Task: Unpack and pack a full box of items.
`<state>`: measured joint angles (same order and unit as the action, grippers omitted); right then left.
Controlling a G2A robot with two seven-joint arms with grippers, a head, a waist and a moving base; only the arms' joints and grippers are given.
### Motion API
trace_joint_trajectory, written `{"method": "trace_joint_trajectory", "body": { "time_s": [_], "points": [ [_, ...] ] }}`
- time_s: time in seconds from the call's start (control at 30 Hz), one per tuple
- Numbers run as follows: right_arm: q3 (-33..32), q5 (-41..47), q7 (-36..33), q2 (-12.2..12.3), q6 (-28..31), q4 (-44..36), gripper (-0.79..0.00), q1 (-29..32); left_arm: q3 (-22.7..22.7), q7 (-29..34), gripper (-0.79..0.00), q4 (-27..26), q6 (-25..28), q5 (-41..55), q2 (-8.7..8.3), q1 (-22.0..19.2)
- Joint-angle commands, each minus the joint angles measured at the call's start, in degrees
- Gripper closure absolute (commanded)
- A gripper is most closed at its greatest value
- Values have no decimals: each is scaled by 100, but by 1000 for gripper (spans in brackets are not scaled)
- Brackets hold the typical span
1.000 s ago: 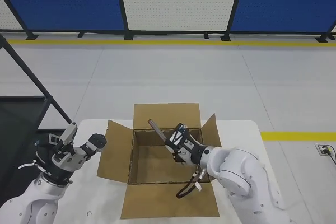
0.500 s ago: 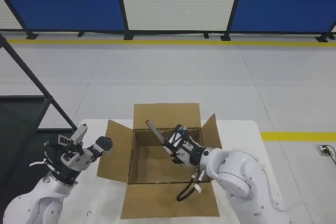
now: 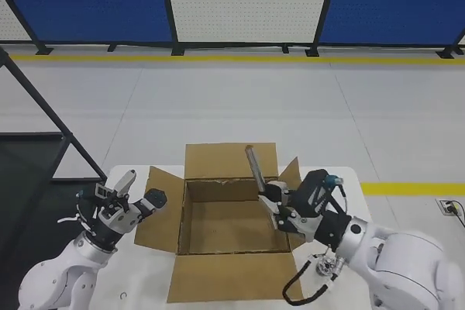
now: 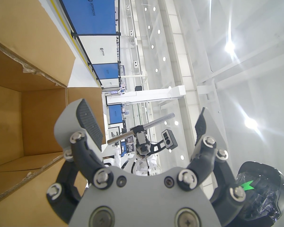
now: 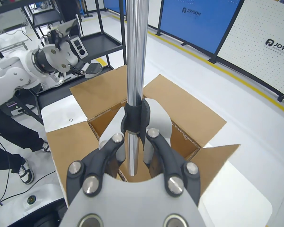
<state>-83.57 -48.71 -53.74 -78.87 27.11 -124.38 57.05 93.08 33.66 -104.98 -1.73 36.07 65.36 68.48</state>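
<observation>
From above, your box [image 3: 231,159] stands open on the table [image 3: 151,267] with all four flaps folded outward. The right gripper [image 3: 273,203] is over the box's right side, its jaws pinching a rod [image 3: 256,165]. The rod slants up from the jaws and crosses the far edge of the box right of its middle. The left gripper [image 3: 142,194] is over the table just beside the left flap, one finger over it, with its jaws spread and nothing between them.

In your left wrist view, the left gripper [image 4: 144,121] shows two fingers [image 4: 90,119] wide apart, pads bare. Between them, farther off, you see the right gripper [image 4: 140,136] clamped on the rod [image 4: 156,121]. The box [image 4: 37,109] is alongside, one inner corner visible.

In your right wrist view, the right gripper [image 5: 135,116] has its pads pressed on the rod [image 5: 135,48] near its lower end. That short end hangs above the open box [image 5: 179,109], not touching it. Beyond the box you see the left gripper [image 5: 81,48] with its jaws apart, in front of a black rack [image 5: 97,41], and a corner of the table [image 5: 59,114].
</observation>
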Motion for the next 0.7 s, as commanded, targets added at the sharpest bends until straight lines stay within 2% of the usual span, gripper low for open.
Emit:
{"method": "trace_joint_trajectory", "body": {
  "time_s": [0.0,0.23,0.43,0.67],
  "points": [
    [-322,102,-4,37,-150,-326,0,247,-42,25,-785,11,-1,-8,-1,-35],
    [-1316,579,100,137,-537,-1024,0,1238,-98,51,-785,7,120,62,2,-100],
    [-2306,994,394,203,-594,-1026,0,2081,-96,29,-785,9,174,124,6,-106],
    [-3172,1484,814,224,-562,-1026,0,3271,-96,29,-785,9,174,124,6,-106]
  ]
}}
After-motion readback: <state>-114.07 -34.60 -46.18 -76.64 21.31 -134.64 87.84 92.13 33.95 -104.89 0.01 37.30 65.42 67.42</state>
